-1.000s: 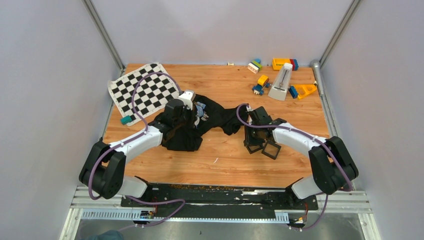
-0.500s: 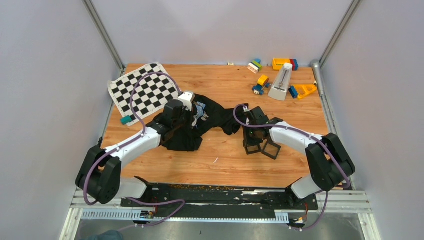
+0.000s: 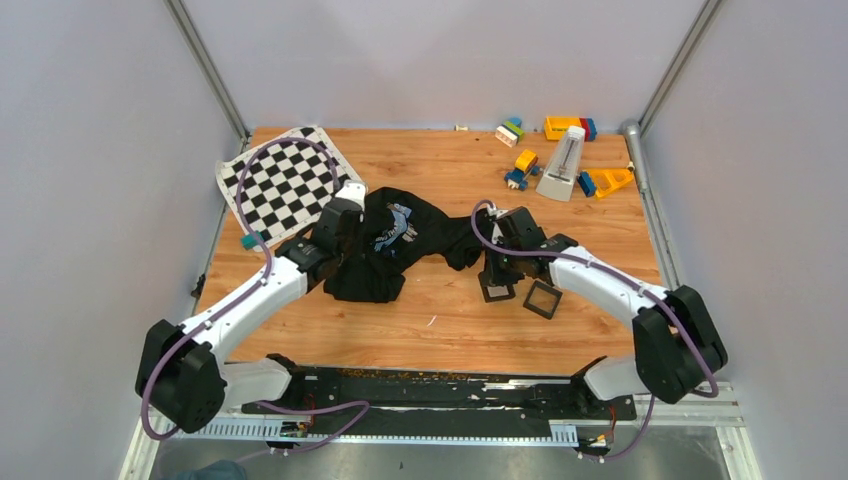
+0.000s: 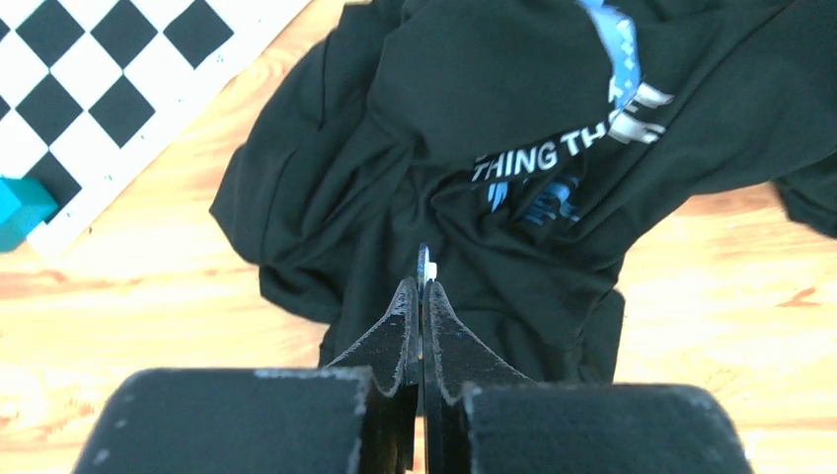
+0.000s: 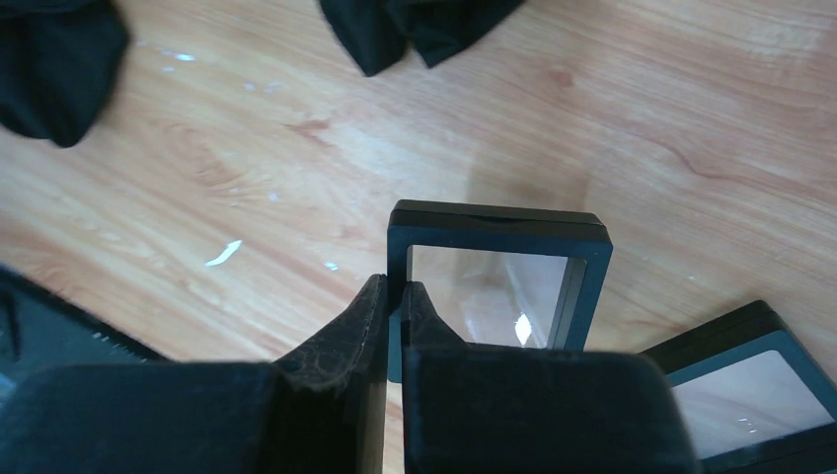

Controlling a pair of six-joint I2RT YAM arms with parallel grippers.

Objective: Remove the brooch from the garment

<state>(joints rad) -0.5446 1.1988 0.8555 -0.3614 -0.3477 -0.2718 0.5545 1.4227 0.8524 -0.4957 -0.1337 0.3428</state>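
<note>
Now my right tool (image 5: 395, 296) has just pinched shut on the wall of a black frame (image 5: 498, 222). My left tool (image 4: 422, 286), clamped on the brooch (image 4: 425, 265), has pulled leftward above the garment (image 4: 326, 197), so the brooch looks freed. Open bench (image 4: 711, 276) lies toward me; the chequered mat (image 4: 89, 89) crowds the far left.

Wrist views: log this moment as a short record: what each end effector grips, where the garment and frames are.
left end effector: shut, pinching the brooch at its tips, over the garment
brooch freed: cannot tell
garment: black T-shirt, crumpled on the table
right end effector: shut on one wall of a black square frame
second frame: on the table beside it
</note>
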